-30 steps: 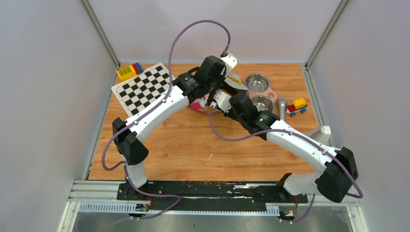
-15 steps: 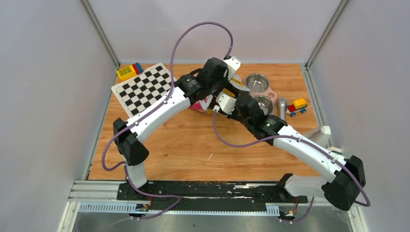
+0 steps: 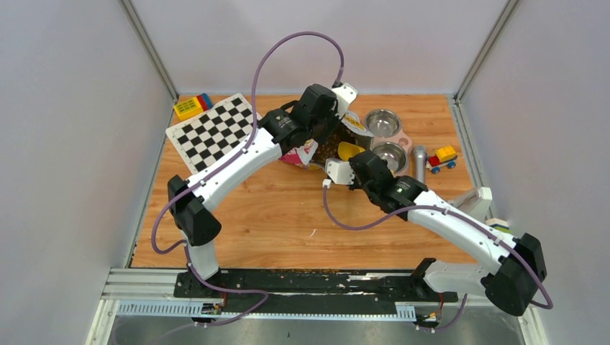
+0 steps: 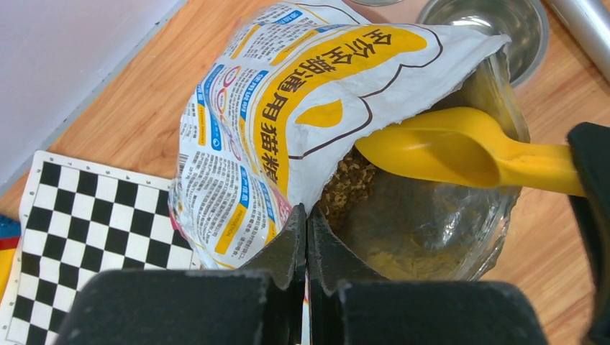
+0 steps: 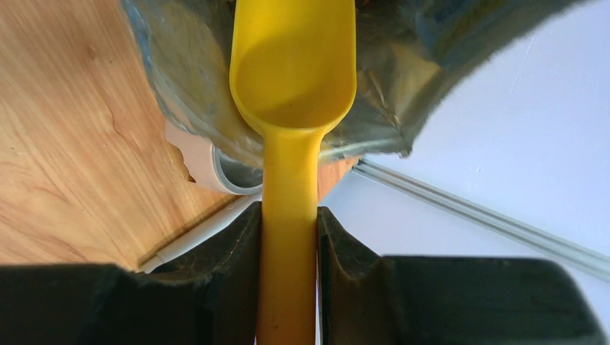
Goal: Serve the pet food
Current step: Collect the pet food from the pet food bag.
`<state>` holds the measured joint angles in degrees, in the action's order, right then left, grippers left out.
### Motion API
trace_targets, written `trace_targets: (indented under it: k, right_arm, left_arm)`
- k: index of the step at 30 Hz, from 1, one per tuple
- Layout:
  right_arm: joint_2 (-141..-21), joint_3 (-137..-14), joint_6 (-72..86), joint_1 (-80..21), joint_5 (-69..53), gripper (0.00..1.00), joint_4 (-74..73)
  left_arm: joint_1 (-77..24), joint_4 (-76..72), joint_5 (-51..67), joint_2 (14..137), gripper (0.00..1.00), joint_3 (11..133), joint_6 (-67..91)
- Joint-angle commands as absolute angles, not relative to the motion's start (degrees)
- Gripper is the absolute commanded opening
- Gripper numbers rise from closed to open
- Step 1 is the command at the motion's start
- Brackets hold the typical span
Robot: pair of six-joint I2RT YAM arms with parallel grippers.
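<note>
Kibble (image 4: 351, 180) lies in a loose brown heap inside the cat-food bag (image 4: 288, 108), where we see it under the printed flap through the open mouth. In that mouth, close by the heap, sits the head of a yellow scoop (image 5: 291, 68), its hollow showing us bare yellow. The right gripper (image 5: 288, 215) clamps the scoop's handle between both fingers, just outside the bag. The left gripper (image 4: 307, 215) has its jaws pressed together on the bag's far rim, pinching the thin edge. Just right of the bag stand a far steel bowl (image 3: 383, 122) and a near steel bowl (image 3: 390, 153). Farther from the bag on that side we make out a toy truck (image 3: 443, 157). Left of the bag lies a checkerboard (image 3: 212, 129), all on a wooden table (image 3: 273, 215).
</note>
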<state>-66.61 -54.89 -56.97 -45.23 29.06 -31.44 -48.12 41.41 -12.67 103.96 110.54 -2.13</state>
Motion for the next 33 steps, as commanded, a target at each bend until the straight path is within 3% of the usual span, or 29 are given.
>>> trace_targets:
  k: [1,10,33]
  right_arm:
    - [-72.19,-56.94,-61.27,-46.52,34.7,0.0,-31.01]
    - [-82.31,-61.47,-56.01,-47.46,29.44,0.0,-23.17]
    - [-77.44,-53.62,-37.03,-42.42,18.07,0.0,-2.9]
  left_arm:
    - [-48.16,39.16,-9.08,103.33,0.0,113.74,-0.56]
    - [-48.16,38.91,-8.7,103.42,0.0,113.12,-0.39]
    - [-44.68,37.98,-11.49,99.0,0.0,110.7,-0.29]
